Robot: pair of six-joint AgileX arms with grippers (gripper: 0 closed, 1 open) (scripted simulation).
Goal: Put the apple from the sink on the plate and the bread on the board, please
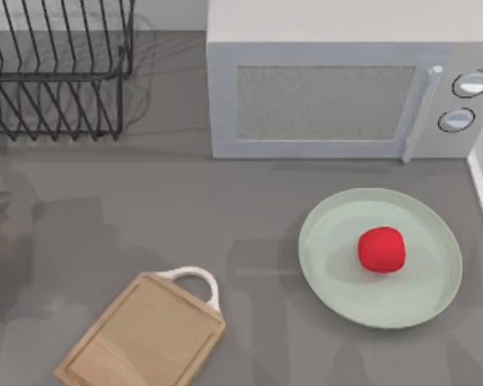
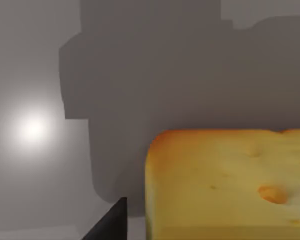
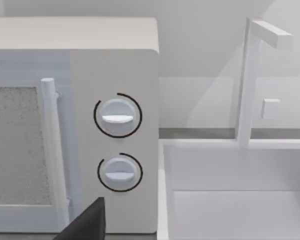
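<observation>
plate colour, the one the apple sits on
Pale mint green plate, clearest in the top view, with the red apple on it.

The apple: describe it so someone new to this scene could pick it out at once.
Start at the white microwave at the back of the table. In front of its knobs lies a pale green plate. The apple sits on it, a small plain red ball, the only red thing there.

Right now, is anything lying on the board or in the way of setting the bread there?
Nothing visible. The board is bare, with open counter around it. The apple already sits on the plate, away to the right. The bread shows close in the left wrist view.
</observation>
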